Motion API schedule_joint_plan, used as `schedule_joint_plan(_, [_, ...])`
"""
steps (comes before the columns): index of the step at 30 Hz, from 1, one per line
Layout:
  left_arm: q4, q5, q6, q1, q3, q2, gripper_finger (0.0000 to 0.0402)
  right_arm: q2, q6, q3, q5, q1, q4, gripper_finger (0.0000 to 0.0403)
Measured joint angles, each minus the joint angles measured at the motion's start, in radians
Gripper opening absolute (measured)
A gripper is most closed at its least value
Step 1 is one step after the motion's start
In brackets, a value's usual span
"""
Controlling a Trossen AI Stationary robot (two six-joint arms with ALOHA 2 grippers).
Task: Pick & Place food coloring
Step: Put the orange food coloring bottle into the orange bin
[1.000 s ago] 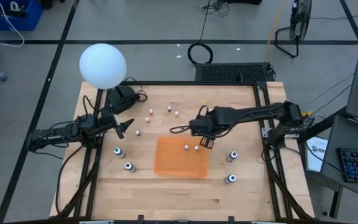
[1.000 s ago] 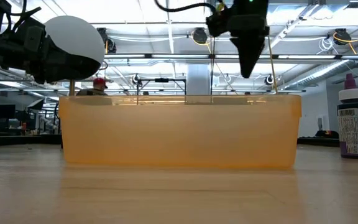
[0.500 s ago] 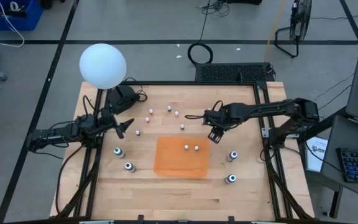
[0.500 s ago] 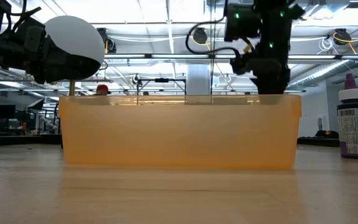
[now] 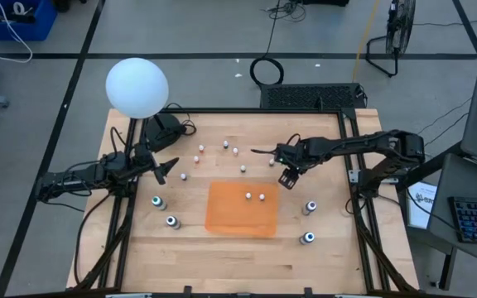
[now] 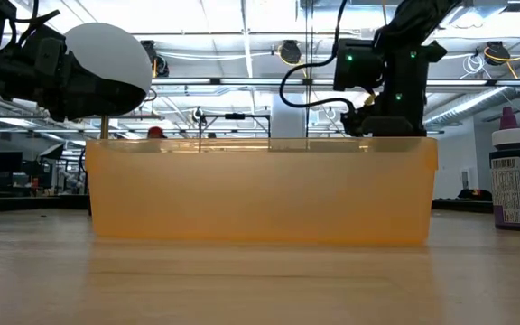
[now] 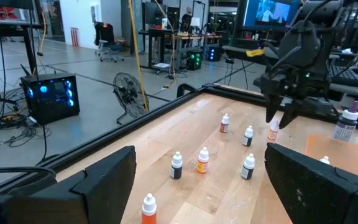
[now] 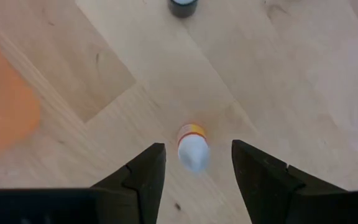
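so far only two tiny white-topped bottles (image 5: 255, 196) sit in the orange bin (image 5: 240, 223), the rest scattered on the tabletop (image 5: 222, 257), while the right claw (image 5: 287, 179) hangs part-open, empty, over one orange-banded bottle (image 8: 191, 147); left claw (image 5: 169, 168) waits wide open.

Both arms are dark, jointed and matte. Black cables loop along the right arm (image 5: 346, 149), with green lights near its wrist.
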Motion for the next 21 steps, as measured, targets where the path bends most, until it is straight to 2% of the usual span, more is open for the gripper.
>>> schedule_joint_plan(17, [0.0, 0.0, 0.0, 0.0, 0.0, 0.0, 0.0353, 0.0, -0.007, -0.016, -0.015, -0.012, 0.032, 0.0169])
schedule_joint_plan(21, [0.0, 0.0, 0.0, 0.0, 0.0, 0.0, 0.0353, 0.0, -0.006, -0.016, -0.015, -0.012, 0.031, 0.0157])
